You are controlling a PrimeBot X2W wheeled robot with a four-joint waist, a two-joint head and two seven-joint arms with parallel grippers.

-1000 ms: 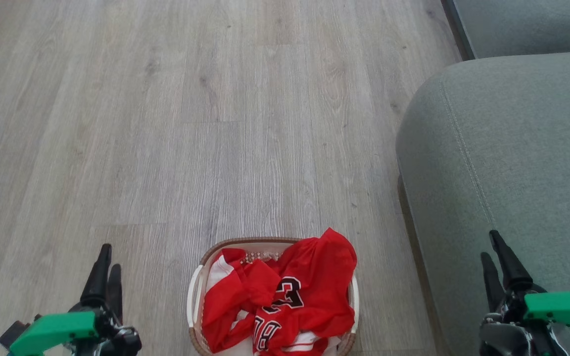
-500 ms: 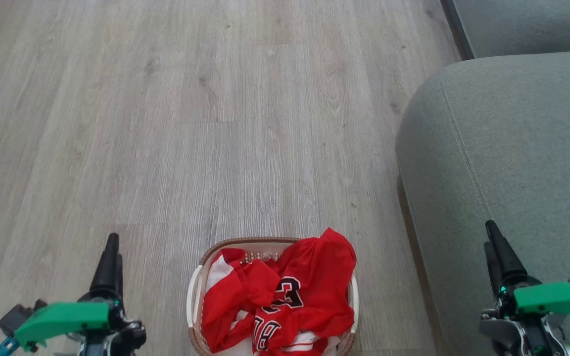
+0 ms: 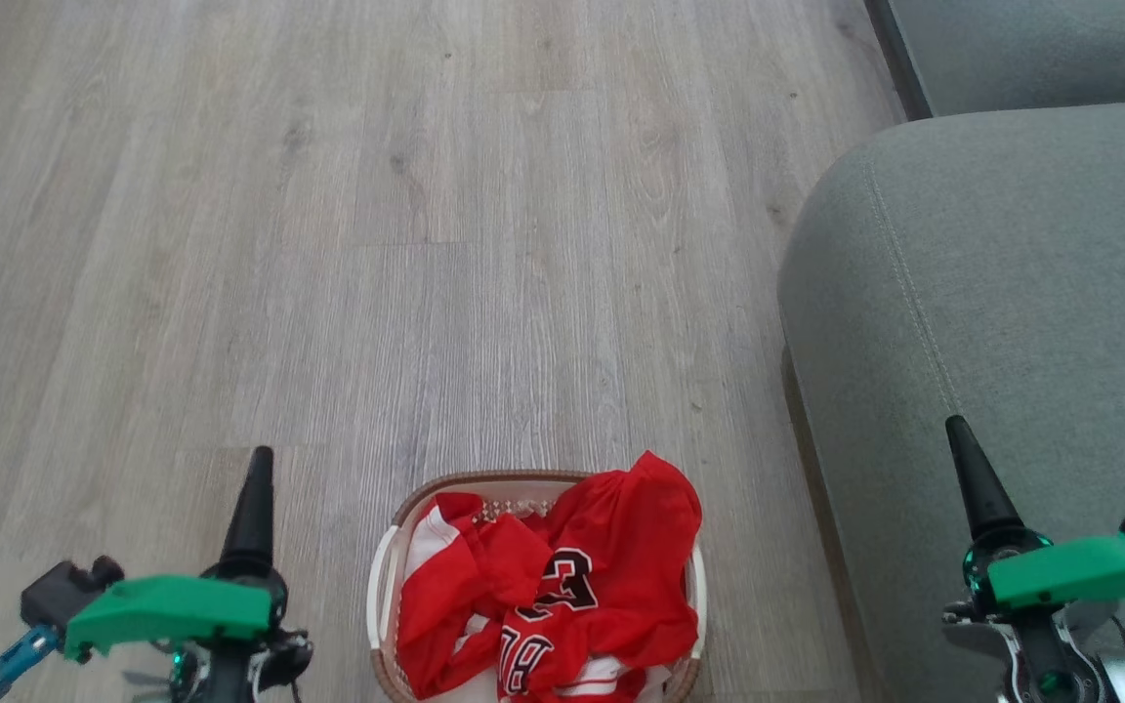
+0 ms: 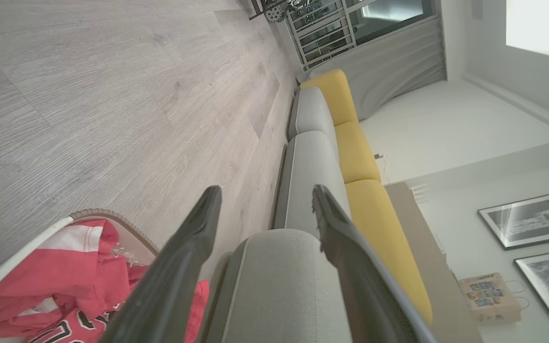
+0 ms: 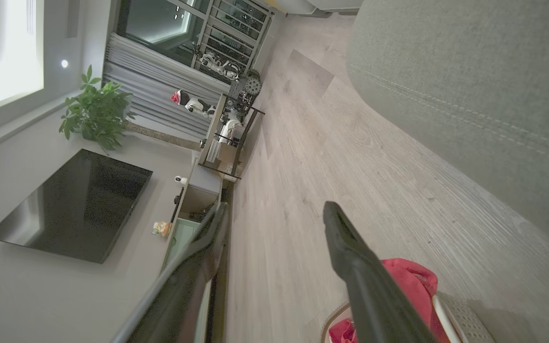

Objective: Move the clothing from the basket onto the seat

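Because the clothing (image 3: 562, 596) lies crumpled in one red heap, the garments in it cannot be counted: a jersey with black-and-white numerals, partly folded under, sits on top, and white-striped fabric shows at the heap's left and lower edge. All of it is inside the one basket (image 3: 445, 485), with a red fold draped over the right rim; the basket's near end is cut off by the bottom of the head view, and one white side handle shows on each side. The basket stands on the wooden floor (image 3: 426, 244), near the rounded corner of the seat (image 3: 1012, 293), whose right part runs out of the picture. A second grey cushion (image 3: 1031, 49) is partly visible beyond it. Two claws are in view. The left claw (image 4: 267, 190) hangs beside the basket's left side, its two fingers spread apart with nothing between them. The right claw (image 5: 277, 206) is over the seat's near part, likewise spread wide and empty. From the head camera each claw is seen edge-on, so only one dark finger of each can be made out.
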